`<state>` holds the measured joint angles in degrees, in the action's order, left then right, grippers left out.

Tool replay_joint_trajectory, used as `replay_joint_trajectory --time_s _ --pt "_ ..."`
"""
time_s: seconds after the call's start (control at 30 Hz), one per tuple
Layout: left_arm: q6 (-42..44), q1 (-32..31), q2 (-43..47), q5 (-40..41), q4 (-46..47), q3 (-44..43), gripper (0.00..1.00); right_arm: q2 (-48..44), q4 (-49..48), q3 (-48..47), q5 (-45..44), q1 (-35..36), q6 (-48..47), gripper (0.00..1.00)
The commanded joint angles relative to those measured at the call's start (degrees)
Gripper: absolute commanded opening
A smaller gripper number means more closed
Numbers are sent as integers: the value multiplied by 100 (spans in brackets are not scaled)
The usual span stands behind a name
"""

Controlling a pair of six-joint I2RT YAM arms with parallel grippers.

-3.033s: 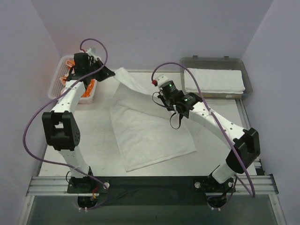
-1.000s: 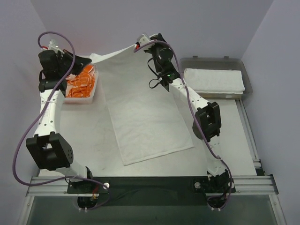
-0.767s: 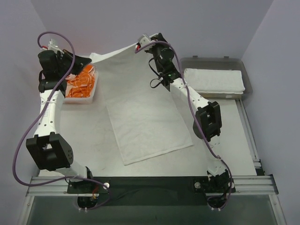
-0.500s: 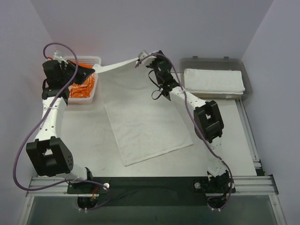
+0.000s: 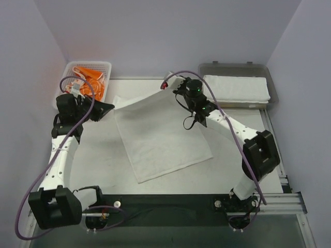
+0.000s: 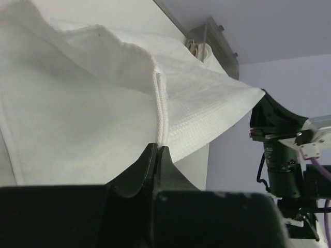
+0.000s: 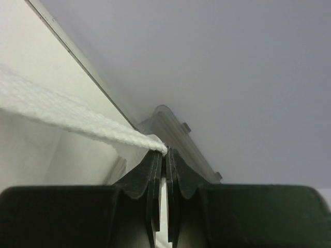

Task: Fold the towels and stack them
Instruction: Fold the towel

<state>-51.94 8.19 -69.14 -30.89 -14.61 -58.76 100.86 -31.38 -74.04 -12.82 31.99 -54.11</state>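
Towel [image 5: 163, 134] on pale table [image 5: 98, 155], corners pinched by left hand [image 6: 156, 152], right hand [image 7: 165, 155]; lavender walls [image 5: 155, 31].

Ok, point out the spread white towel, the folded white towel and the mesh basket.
spread white towel [image 5: 160, 137]: top view, its flat middle.
folded white towel [image 5: 238, 89]: top view, centre of its upper face.
mesh basket [image 5: 89, 63]: top view, its far rim.

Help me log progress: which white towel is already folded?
The folded towel in the grey tray, far right: a compact bar. The other white towel is spread open.
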Motion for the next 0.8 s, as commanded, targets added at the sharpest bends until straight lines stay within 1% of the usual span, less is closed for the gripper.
replay_joint_trajectory --time_s 0.0,0.03,0.1,0.17,0.3,0.33,0.4,0.43,0.5,0.53,0.6,0.67,0.77 --pt "88 -141 786 329 -287 547 0 -838 982 337 -880 -114 435 0" --pt "123 -203 893 365 -410 698 0 -1118 1384 520 -906 -88 514 0" --pt "281 -378 1138 452 -717 996 0 -1366 1791 697 -1029 0 681 0" --pt "413 -563 1367 488 -928 1147 0 -1726 2415 925 -1126 70 831 0" --pt "396 -766 1859 672 -1323 1578 0 -2201 3433 1312 -1424 509 1471 0" --pt "413 -931 1956 699 -1429 1718 0 -2350 3767 1392 -1521 589 1630 0" --pt "413 -1003 2203 734 -1745 1850 0 -2422 4207 1542 -1566 755 2025 0" --pt "378 -1038 2282 751 -1843 2016 0 -2404 4801 1533 -1461 774 2497 0" --pt "282 -1178 2466 769 -2001 2236 0 -2361 5210 1672 -1364 809 2895 0" --pt "133 -1214 2511 769 -2002 2499 0 -2343 5386 1769 -1216 826 3097 0" --pt "-43 -1310 2625 857 -1976 2781 0 -2308 5449 2059 -1101 818 3195 0" --pt "-70 -1355 2704 1014 -1984 3010 0 -2150 5650 2122 -925 835 3240 0" --pt "-79 -1390 2722 1199 -2054 3116 0 -1886 5879 2157 -924 879 3170 0"
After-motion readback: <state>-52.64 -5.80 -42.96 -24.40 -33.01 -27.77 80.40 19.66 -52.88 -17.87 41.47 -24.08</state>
